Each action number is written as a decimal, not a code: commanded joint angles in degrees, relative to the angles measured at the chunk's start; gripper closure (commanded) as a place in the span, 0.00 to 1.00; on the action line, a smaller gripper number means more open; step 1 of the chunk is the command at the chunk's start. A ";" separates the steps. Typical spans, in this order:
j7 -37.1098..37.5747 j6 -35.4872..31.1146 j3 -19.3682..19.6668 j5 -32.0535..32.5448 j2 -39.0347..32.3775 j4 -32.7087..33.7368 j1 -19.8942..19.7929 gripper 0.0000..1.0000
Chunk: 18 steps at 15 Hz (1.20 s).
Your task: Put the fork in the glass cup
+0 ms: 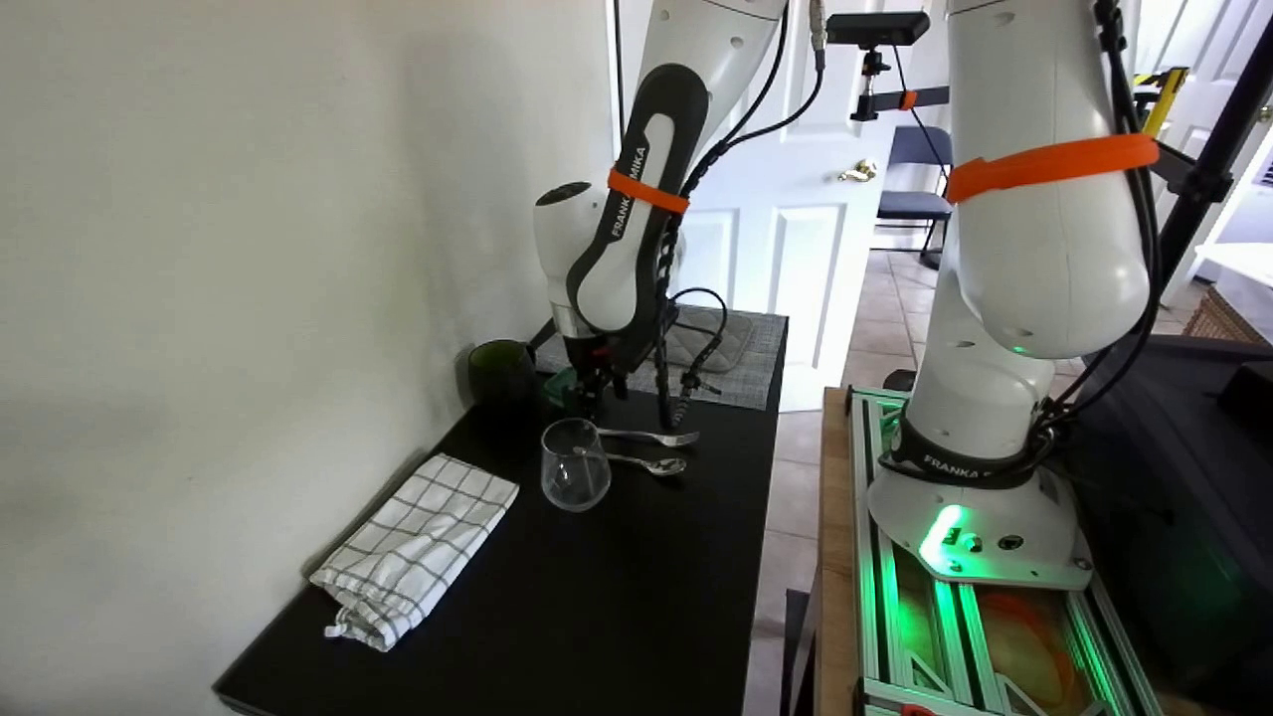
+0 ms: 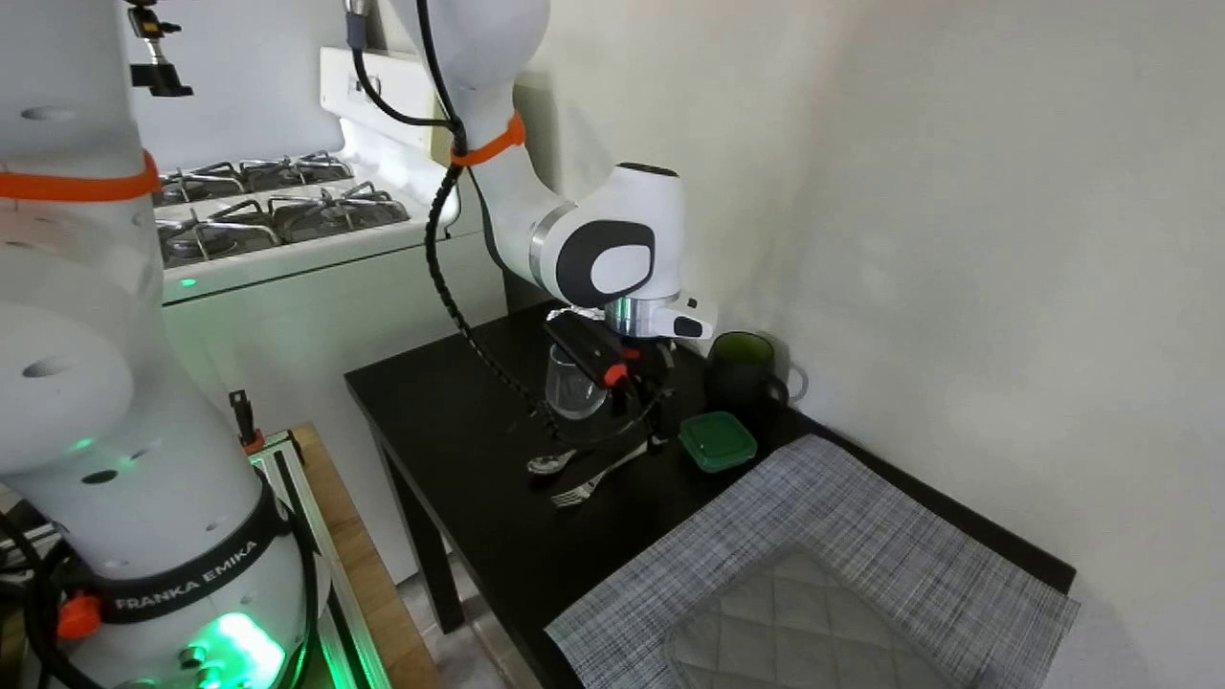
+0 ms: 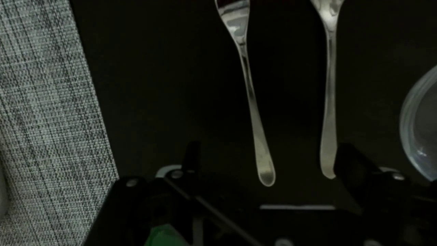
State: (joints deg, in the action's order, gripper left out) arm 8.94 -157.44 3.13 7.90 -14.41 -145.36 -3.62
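The fork is silver metal and lies flat on the black table; its tines show in an exterior view. In the wrist view its handle points down between my open fingers, untouched. The clear glass cup stands upright on the table; it also shows in an exterior view and, cut off, at the right edge of the wrist view. My gripper is open and empty above the fork's handle end. In both exterior views the gripper is dark and its fingertips are hard to make out.
A silver spoon lies beside the fork, its handle end by my right finger in the wrist view. A green-lidded container, a dark green mug, a grey placemat and a checked cloth are around. A wall borders the table.
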 commanded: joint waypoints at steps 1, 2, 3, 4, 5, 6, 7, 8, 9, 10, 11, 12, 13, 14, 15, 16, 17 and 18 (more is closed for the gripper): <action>-0.46 -0.93 1.30 -0.14 -2.62 1.10 1.47 0.00; -0.39 -0.93 1.41 -0.07 -2.87 1.18 1.60 0.00; -0.29 -0.94 1.57 -0.04 -3.25 1.41 1.71 0.00; -0.32 -0.88 1.69 -0.08 -3.52 1.57 1.80 0.00; -0.21 -0.82 1.89 -0.03 -3.77 1.78 1.95 0.02; -0.23 -0.74 2.01 -0.10 -3.97 2.00 2.01 0.01; -0.19 -0.66 2.16 -0.06 -4.20 2.27 2.10 0.01; -0.20 -0.57 2.31 -0.06 -4.38 2.50 2.18 0.00; -0.17 -0.56 2.44 -0.05 -4.50 2.66 2.25 0.00; -0.11 -0.51 2.61 0.01 -4.68 2.87 2.37 0.00; -0.08 -0.44 2.72 -0.02 -4.88 3.10 2.47 0.15; -0.02 -0.47 2.84 0.01 -5.08 3.30 2.56 0.25; 0.01 -0.46 2.90 -0.01 -5.25 3.48 2.64 0.32; 0.05 -0.45 2.92 -0.03 -5.45 3.66 2.68 0.40; 0.03 -0.45 2.91 -0.08 -5.67 3.83 2.70 0.48; 0.11 -0.43 2.94 -0.10 -5.91 4.03 2.77 0.57; 0.08 -0.33 2.90 -0.15 -6.06 4.12 2.79 0.64; 0.10 -0.29 2.92 -0.12 -6.27 4.25 2.88 0.22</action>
State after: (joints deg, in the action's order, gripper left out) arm 8.94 -157.44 5.04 7.91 -18.99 -142.09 -2.11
